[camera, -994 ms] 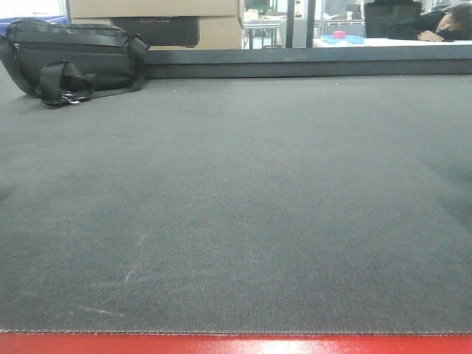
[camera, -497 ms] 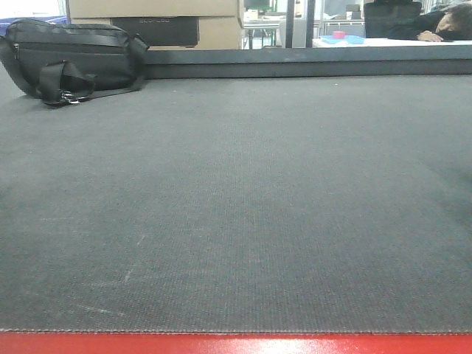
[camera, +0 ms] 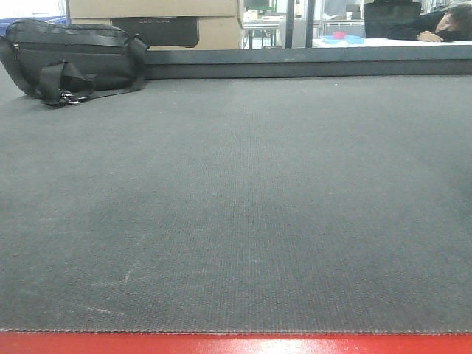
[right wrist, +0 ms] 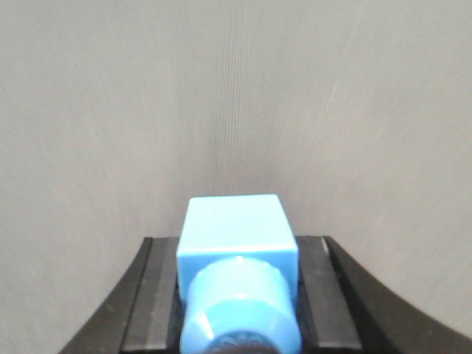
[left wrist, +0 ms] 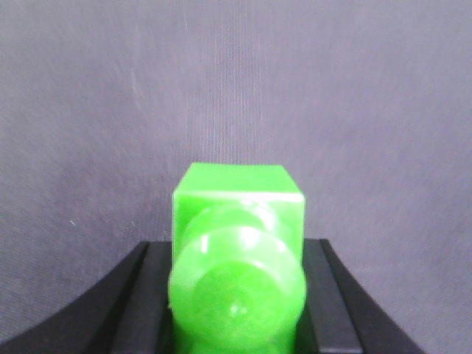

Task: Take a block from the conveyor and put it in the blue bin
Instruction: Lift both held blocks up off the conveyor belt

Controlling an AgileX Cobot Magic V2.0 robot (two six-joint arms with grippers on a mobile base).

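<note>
The left claw (left wrist: pixel 237 251) is clamped on a glossy green plastic block (left wrist: pixel 237 203), its black fingers (left wrist: pixel 158 295) pressed against both sides of the cube-shaped end, with a rounded green knob bulging toward the camera. The right claw (right wrist: pixel 237 247) is likewise closed on a light blue plastic block (right wrist: pixel 234 221), whose square end sits between two black fingers (right wrist: pixel 158 295) that lie flush along its flanks. Beyond each block only the surface shows, a wide flat dark grey woven conveyor belt (camera: pixel 243 206); whether either block touches it cannot be told. In the front view this surface runs broad and level from the red-painted metal frame edge (camera: pixel 236 344) at the near side to a dark grey rail (camera: pixel 310 68) along the far side, giving open room across its whole middle and right. A black fabric shoulder bag (camera: pixel 70 55) lies at the far left corner, just beside the rail, with brown cardboard boxes (camera: pixel 147 9) behind it. Well beyond the rail, a shallow blue tray (camera: pixel 346 39) sits on a white table where a dark-clothed person (camera: pixel 442 26) slumps.
</note>
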